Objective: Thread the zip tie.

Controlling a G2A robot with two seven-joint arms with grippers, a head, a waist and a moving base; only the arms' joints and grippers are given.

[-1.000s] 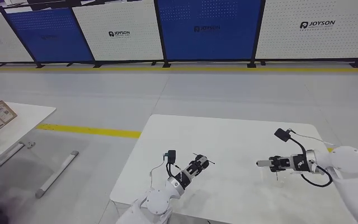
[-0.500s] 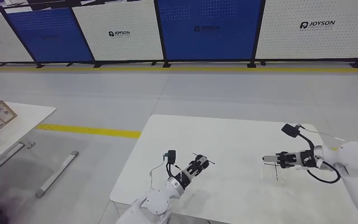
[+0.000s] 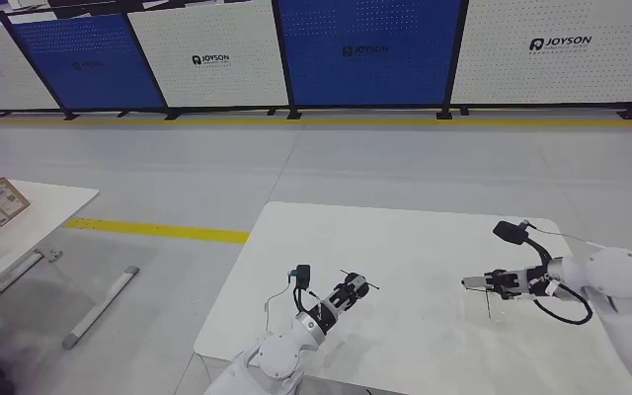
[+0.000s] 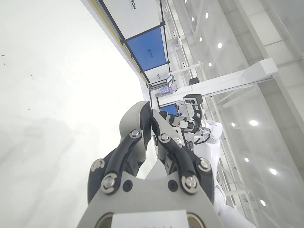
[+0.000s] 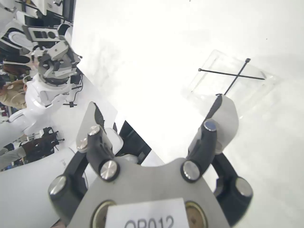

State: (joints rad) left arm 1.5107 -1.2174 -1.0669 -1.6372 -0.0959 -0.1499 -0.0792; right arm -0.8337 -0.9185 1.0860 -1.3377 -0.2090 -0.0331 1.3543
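Observation:
My left gripper (image 3: pixel 357 284) (image 4: pixel 151 110) is over the table's front left part, shut on a thin black zip tie (image 3: pixel 367 283) that sticks out to both sides of its fingertips in the top view. My right gripper (image 3: pixel 476 283) (image 5: pixel 156 103) hovers open and holds nothing, at the table's right side. Just beside it lies a clear flat tray (image 5: pixel 261 91) holding two black zip ties (image 5: pixel 220 72) crossed over each other. One tie's tail ends close to one of my right fingertips (image 5: pixel 219 100). In the top view a tie (image 3: pixel 488 304) is a thin dark line below that gripper.
The white table (image 3: pixel 415 247) is bare between the two arms. Its front edge runs close to the left arm. Beyond the far edge is open floor with blue and white panels.
The right arm shifted to the right, away from the table's middle, then came back slightly. The left arm and its zip tie stayed still.

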